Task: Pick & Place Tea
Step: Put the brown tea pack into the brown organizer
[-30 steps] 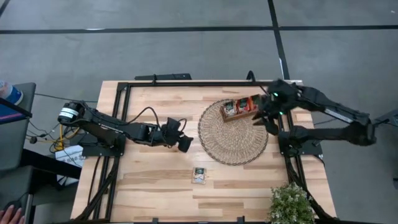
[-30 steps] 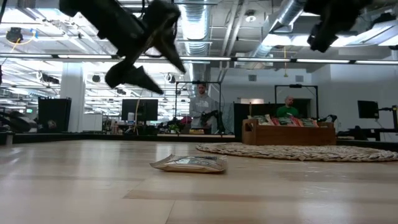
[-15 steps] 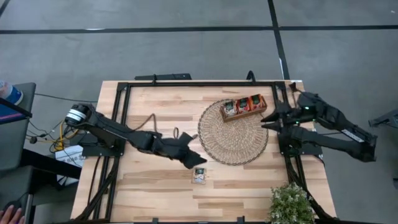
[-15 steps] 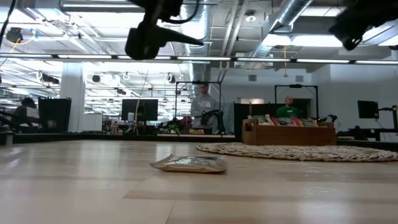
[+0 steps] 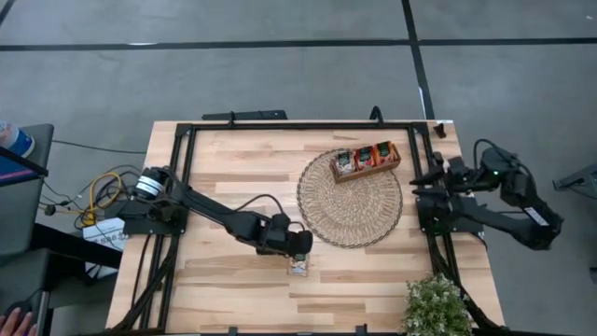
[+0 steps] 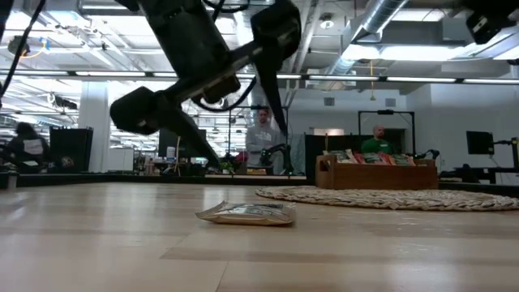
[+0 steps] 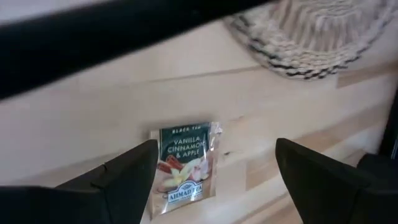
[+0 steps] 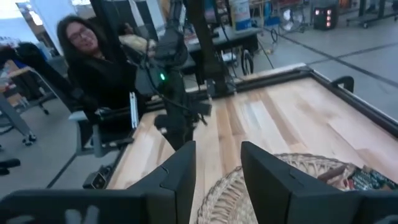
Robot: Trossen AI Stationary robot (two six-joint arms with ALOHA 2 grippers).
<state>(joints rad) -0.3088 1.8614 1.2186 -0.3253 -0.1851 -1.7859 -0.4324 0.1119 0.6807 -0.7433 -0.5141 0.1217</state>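
One tea sachet [image 5: 298, 265], pale with a dark green band and a printed picture, lies flat on the wood toward the near edge. It also shows in the low view [image 6: 247, 213] and the left wrist view [image 7: 185, 168]. My left gripper [image 5: 297, 246] hangs open just above it, slanting down, a finger on either side [image 7: 217, 180], touching nothing. More red and green sachets stand in the wooden tray [image 5: 366, 161] on the round wicker mat [image 5: 350, 210]. My right gripper [image 5: 424, 177] is at the table's right edge, its fingers apart [image 8: 217, 180] with nothing between them.
A black frame rail [image 5: 280, 125] runs around the table's far and side edges. A potted plant [image 5: 437, 306] stands at the near right corner. People sit and stand in the room beyond the table [image 8: 93, 68]. Bare wood lies left of the sachet.
My left gripper has swung from the table's left middle toward the right and near edge, sunk, rolled about its own line, and now hangs over the lone sachet. My right gripper has drawn back from the tray to the table's right edge and tipped up toward level.
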